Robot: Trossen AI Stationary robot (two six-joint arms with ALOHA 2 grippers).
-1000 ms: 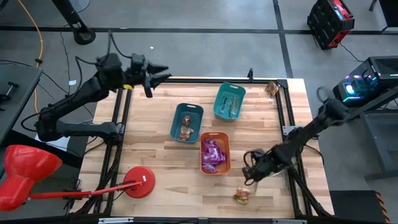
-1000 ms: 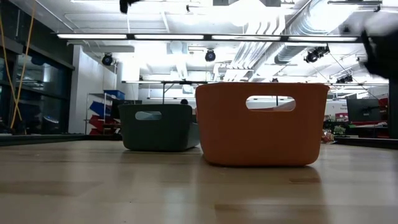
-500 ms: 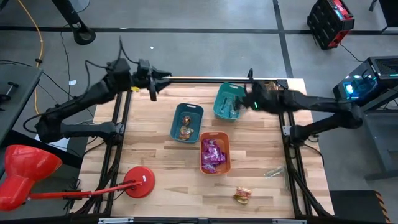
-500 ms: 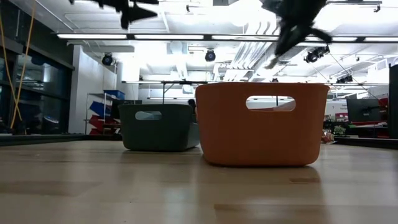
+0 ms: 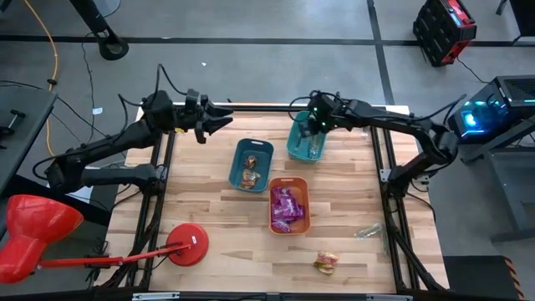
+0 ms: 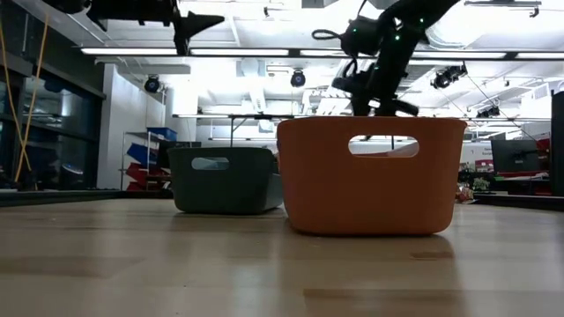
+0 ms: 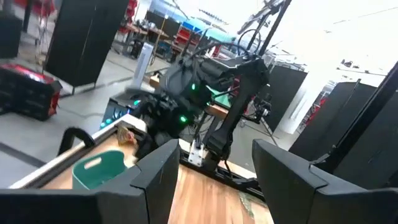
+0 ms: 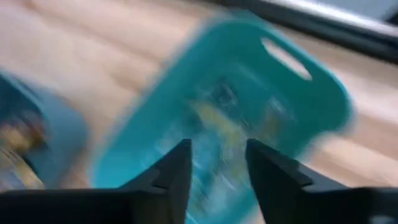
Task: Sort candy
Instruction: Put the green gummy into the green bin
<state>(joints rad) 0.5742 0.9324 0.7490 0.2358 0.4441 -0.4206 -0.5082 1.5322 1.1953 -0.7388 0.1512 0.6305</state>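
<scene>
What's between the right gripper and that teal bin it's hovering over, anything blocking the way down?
Nothing visible. The right gripper hangs directly above the teal bin, whose top is open. In the right wrist view the bin's inside, with pale candy in it, shows past the parted fingers.

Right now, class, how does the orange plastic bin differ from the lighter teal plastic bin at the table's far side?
The orange plastic bin holds shiny purple packets; the lighter teal plastic bin holds thin pale sticks. The orange bin has no arm above it; the right gripper hovers over the teal bin. Both are small open rectangular bins on the wooden table.
</scene>
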